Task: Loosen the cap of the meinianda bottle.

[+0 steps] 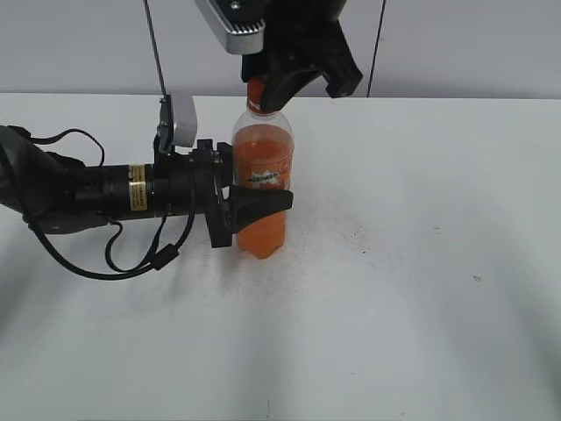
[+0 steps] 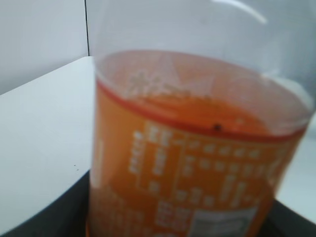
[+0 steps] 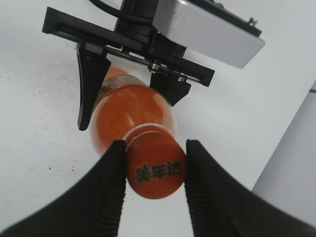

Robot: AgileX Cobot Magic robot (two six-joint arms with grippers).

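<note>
The meinianda bottle stands upright on the white table, full of orange soda. My left gripper comes in from the left and is shut on the bottle's lower body. In the left wrist view the bottle fills the frame, with my left gripper's dark fingers at both bottom corners. The orange cap is on the neck. My right gripper comes down from above. In the right wrist view both fingers of my right gripper press the sides of the cap, above the bottle and my left gripper.
The white table stretches to the right and front of the bottle, with a few small dark specks. A grey wall stands behind the far edge. The left arm's cables hang in loops at the left.
</note>
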